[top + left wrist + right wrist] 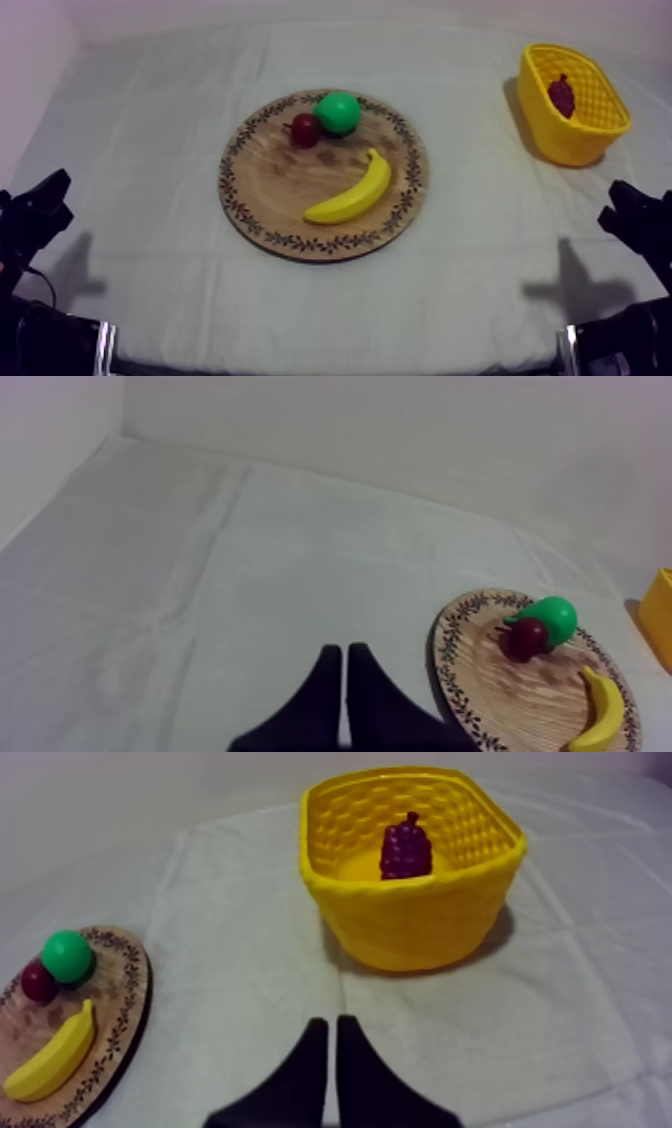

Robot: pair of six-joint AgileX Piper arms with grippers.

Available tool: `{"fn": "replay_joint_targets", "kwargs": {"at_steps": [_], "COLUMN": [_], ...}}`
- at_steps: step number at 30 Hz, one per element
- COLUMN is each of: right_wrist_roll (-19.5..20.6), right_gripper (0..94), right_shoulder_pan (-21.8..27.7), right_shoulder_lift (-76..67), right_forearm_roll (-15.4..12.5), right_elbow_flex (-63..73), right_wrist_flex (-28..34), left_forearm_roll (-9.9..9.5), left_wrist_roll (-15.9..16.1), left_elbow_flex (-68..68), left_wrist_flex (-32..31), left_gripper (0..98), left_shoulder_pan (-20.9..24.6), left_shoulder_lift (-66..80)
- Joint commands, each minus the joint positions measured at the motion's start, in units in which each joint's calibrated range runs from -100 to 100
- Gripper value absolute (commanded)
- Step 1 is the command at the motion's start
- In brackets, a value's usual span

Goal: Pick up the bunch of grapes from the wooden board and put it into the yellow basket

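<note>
As grapes [406, 849] sit in basket [415, 922], long axis upright

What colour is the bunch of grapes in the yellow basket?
Dark purple; the bunch of grapes shows best in the right wrist view.

No text, label, brand, number or sign can be read on anything here.

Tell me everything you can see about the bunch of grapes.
The bunch of grapes is dark purple, a knobbly cluster of small round berries that looks like moulded plastic, narrowing to a short stem on top. It stands upright inside the yellow basket, its bottom hidden by the near rim. Only the basket touches it.
</note>
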State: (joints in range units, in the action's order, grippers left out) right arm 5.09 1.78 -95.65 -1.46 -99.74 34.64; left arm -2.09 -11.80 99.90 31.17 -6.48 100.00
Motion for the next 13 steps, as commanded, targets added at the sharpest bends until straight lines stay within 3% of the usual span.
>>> {"fn": "replay_joint_targets", "kwargs": {"at_steps": [1,6,13], "right_wrist_roll": [-7.45,-16.18,-16.85], "right_gripper": [0.5,0.5,0.5], "right_shoulder_pan": [-0.01,-0.02,-0.02], "right_shoulder_lift": [-0.02,-0.02,-0.02], "right_forearm_roll": [0.01,0.02,0.02], "right_elbow_flex": [-0.03,-0.04,-0.04], "right_wrist_flex": [-0.03,0.09,0.12], "left_forearm_roll": [-0.04,-0.04,-0.04], "left_wrist_roll": [0.01,0.01,0.01], "left_elbow_flex": [-0.02,-0.02,-0.02], "left_wrist_flex": [-0.05,-0.05,-0.05], "left_gripper": [0.1,0.1,0.1], "left_shoulder_pan": [0.00,0.00,0.00], "left_shoulder_lift": [0.00,0.00,0.00]}}
